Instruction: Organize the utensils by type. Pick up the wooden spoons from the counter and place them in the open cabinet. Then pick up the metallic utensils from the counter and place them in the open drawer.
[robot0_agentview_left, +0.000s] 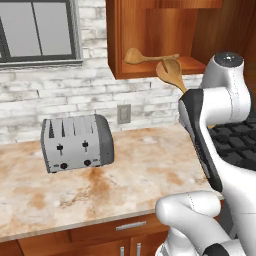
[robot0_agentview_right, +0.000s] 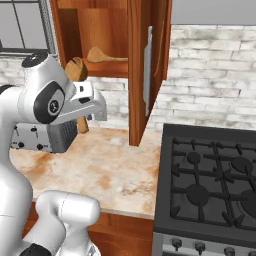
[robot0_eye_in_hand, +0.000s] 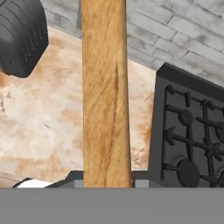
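toaster (robot0_agentview_left: 76, 142): far left on the counter (robot0_agentview_left: 125, 175), well apart from anything I'm doing — ignore.

spoon already stowed (robot0_agentview_left: 147, 57): first wooden spoon lies on the cabinet (robot0_agentview_left: 120, 45) shelf, bowl to the left, handle running right, roughly along the front edge.

spoon in hand (robot0_agentview_left: 170, 73): second wooden spoon, bowl up and tilted left, just in front of and slightly below the shelf lip; in the left base view its bowl sits right beside the stowed spoon's handle end.

long axis: handle runs down and right from the bowl into my hand — steep diagonal, not level. The hand view has the handle (robot0_eye_in_hand: 106, 96) straight up the middle, coming out from between the fingers.

gripper (robot0_agentview_right: 82, 120): fingers closed on the handle low down, bowl end far from the grip — I judge a firm hold, though the tips themselves are mostly hidden by the wood.

what the move turns on: shelf opening lies up and ahead of the bowl — I'd need the bowl over the lip and the axis laid flatter before letting go.

risk: bowl could clip the shelf edge or knock the stowed spoon; cabinet door (robot0_agentview_right: 145, 70) hangs open just to the right.

stove (robot0_agentview_right: 210, 175): far right, not involved.

metal utensils: can't place them from here; drawer: below the counter front.
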